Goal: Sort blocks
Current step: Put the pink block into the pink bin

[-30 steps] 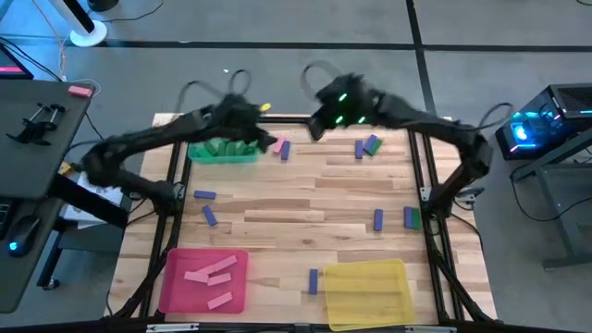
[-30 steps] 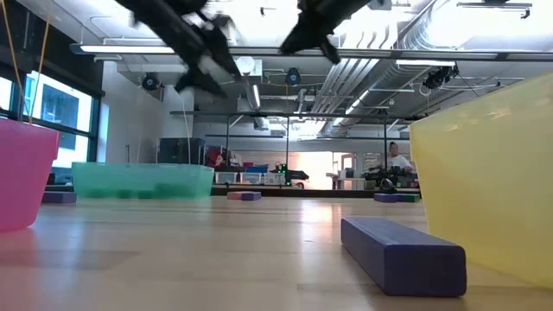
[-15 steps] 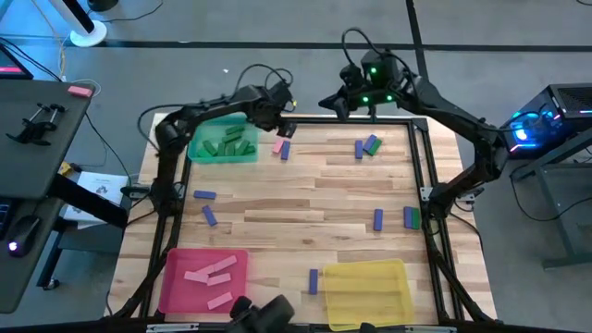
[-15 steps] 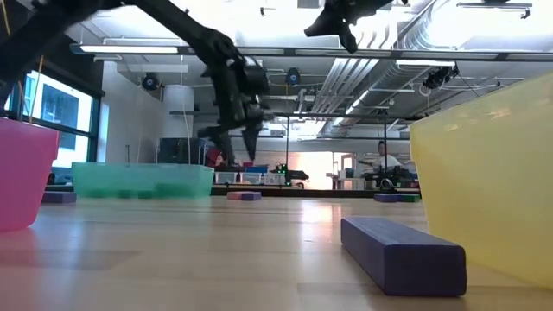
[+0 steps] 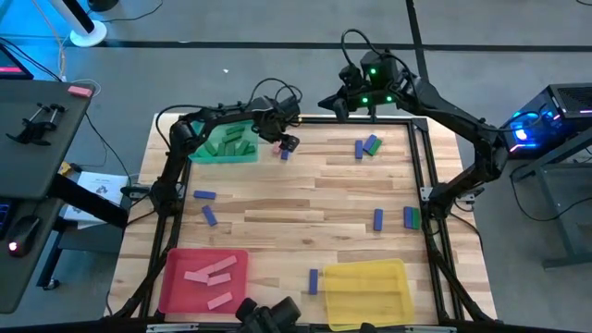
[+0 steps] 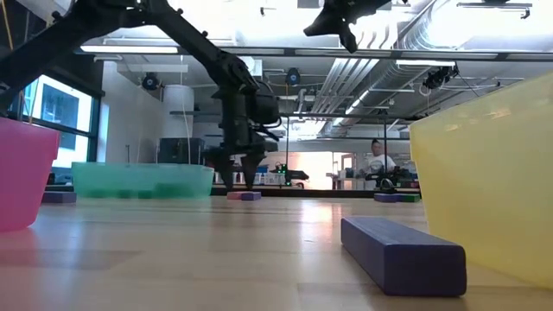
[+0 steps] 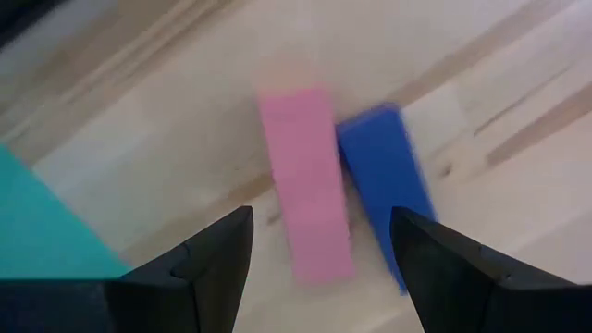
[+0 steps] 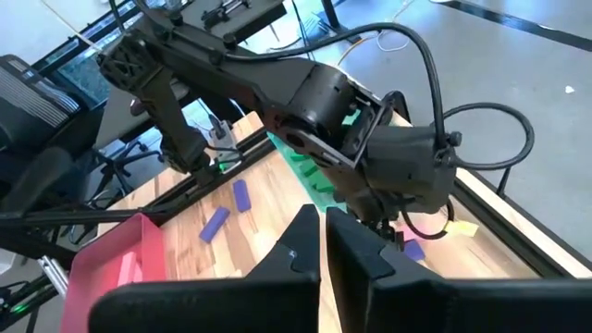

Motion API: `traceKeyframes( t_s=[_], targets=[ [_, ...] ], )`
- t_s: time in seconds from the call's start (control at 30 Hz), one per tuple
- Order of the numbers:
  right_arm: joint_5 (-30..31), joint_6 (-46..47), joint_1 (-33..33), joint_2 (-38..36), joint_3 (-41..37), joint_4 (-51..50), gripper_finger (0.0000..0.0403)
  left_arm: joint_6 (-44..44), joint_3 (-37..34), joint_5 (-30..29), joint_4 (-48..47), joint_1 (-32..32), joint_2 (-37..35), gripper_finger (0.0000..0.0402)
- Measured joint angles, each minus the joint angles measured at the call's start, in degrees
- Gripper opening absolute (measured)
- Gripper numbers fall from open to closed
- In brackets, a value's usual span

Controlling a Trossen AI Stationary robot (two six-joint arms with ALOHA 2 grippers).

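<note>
My left gripper [image 5: 283, 143] hangs open just above a pink block [image 7: 305, 185] and a blue block [image 7: 384, 180] that lie side by side, right of the green tray [image 5: 222, 154]. The wrist view shows its fingers [image 7: 208, 268] straddling the pink block without touching it. In the low view the left gripper [image 6: 240, 177] points down over the pair [image 6: 244, 196]. My right gripper [image 5: 338, 102] is shut and empty, raised over the table's back edge. More blue blocks [image 5: 204, 195] and green ones [image 5: 372, 144] lie scattered on the table.
The green tray holds several green blocks. A red tray [image 5: 176, 296] at the front left holds pink blocks [image 5: 211, 273]. A yellow tray [image 5: 367, 291] stands at the front right, with a blue block [image 5: 314, 280] beside it. A person [image 6: 376, 160] is in the room beyond.
The left arm came down over the pink and blue blocks. The right arm drew back to the rear edge, then held still.
</note>
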Motion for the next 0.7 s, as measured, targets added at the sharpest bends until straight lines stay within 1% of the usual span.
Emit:
traceKeyframes(
  t_s=[0.2, 0.27, 0.47, 0.6, 0.7],
  targets=[
    [0.00, -0.20, 0.23, 0.02, 0.00, -0.25, 0.0000, 0.85, 0.04, 0.04, -1.16, 0.99, -0.04, 0.0241],
    [-0.02, -0.16, 0.26, 0.02, 0.00, -0.77, 0.0000, 1.23, 0.04, 1.09, -2.05, 1.62, -0.45, 0.0241],
    [-0.02, -0.30, 0.28, 0.04, 0.00, -1.69, 0.0000, 6.05, 0.09, 2.09, -2.59, 1.99, 0.10, 0.0240],
    [0.09, -0.40, 0.28, 0.04, 0.00, -1.68, 0.0000, 6.24, 0.03, 2.31, -2.01, 1.38, 0.56, 0.0225],
    [1.28, -0.42, 0.35, 0.04, 0.00, -1.68, 0.0000, 6.34, 0.02, 2.05, -2.08, 1.09, 0.66, 0.0208]
  ],
)
